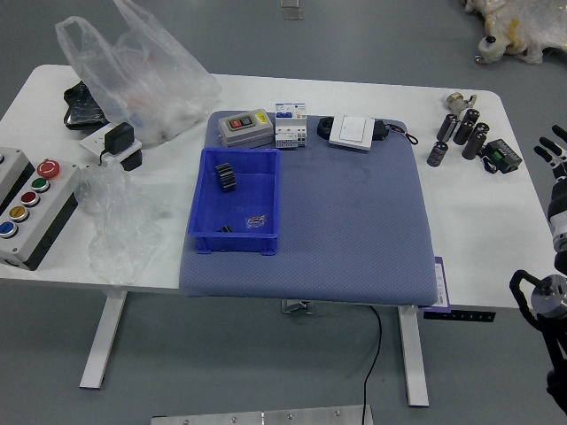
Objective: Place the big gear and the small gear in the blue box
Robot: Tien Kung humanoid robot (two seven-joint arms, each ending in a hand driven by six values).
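The blue box (248, 190) appears to be made of smooth plastic, and a soft shine is seen on its walls. A ribbed, rather matt surface is shown by the dark gear (226, 176); its material cannot be told. The mat (354, 239) is covered with a fine, matt texture, while the desk (478, 257) is finished smooth. The bag (146, 84) is made of thin, clear plastic, wrinkled and glossy. On the red button (48, 168), a plastic-like gloss is seen.
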